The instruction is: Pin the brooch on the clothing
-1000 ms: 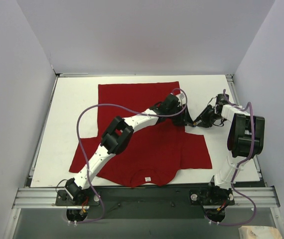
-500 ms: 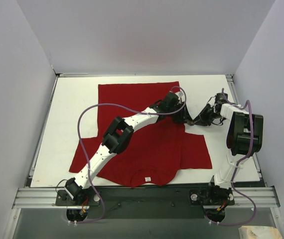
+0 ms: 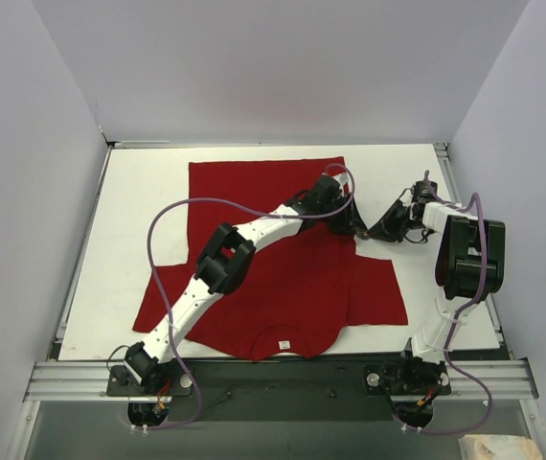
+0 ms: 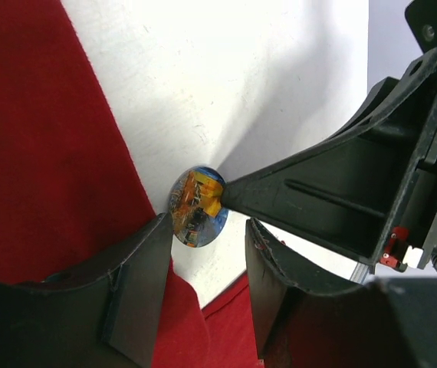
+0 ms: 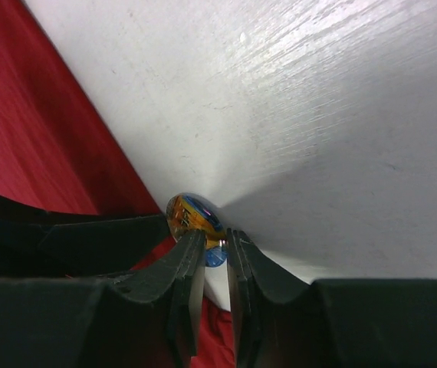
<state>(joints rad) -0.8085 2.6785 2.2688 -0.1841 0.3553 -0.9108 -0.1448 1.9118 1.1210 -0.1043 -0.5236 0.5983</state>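
Observation:
The brooch [image 4: 198, 207], a small round disc with an orange and blue picture, stands tilted on the white table just off the edge of the red clothing [image 3: 283, 278]. In the right wrist view the brooch [image 5: 194, 216] has its near edge pinched between the narrow jaws of my right gripper [image 5: 215, 238]. My left gripper [image 4: 209, 226] is open right beside it, and its left fingertip [image 4: 161, 230] rests on the shirt's edge against the brooch. In the top view both grippers meet at the shirt's right edge [image 3: 361, 231], where the brooch is hidden.
The shirt lies flat with its white neck label [image 3: 283, 344] toward the arms' bases. Bare white table [image 3: 417, 182] lies to the right and behind. Grey walls enclose the table on three sides. A purple cable [image 3: 172, 225] loops over the left arm.
The right gripper's jaws have narrowed onto the brooch. The left gripper has narrowed slightly. Both wrists shifted a little toward the far side.

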